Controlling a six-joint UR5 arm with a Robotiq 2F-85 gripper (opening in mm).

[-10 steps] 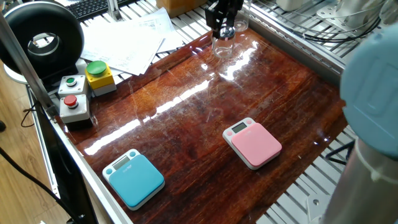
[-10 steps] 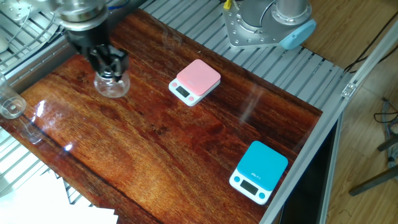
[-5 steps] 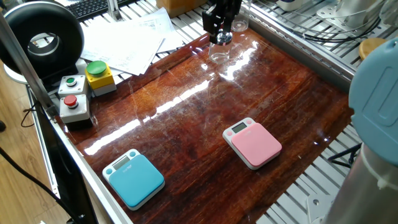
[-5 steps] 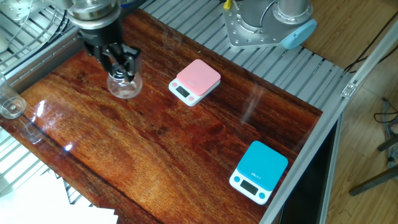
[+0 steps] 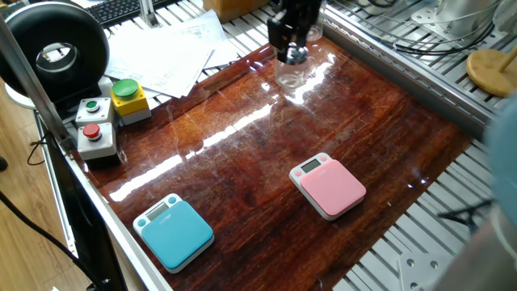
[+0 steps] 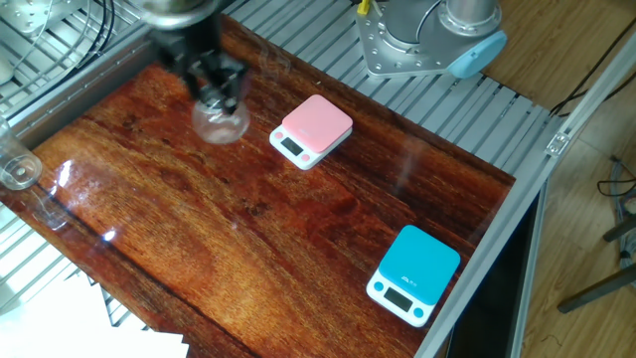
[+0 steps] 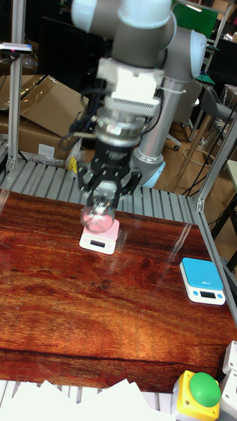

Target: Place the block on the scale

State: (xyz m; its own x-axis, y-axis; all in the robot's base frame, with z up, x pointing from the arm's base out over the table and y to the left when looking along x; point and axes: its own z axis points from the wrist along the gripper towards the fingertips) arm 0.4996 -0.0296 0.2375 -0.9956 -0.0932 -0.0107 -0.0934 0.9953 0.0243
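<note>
My jaws grip the block [image 6: 221,121], carrying it above the bench [image 6: 298,239]; next, lower it squarely onto the scale [image 6: 313,127].

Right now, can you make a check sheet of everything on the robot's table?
Surface: dark glossy wooden table, glare streaks.
Job's things: clear block held off the wood, not on the pink scale; the scale's top is bare.
Clutter: blue scale, button boxes, papers, another glass vessel.
Grippers: gripper, jaws shut on the block's top.
Cables: black ones on the metal rack.
Surroundings: cardboard boxes behind.
</note>
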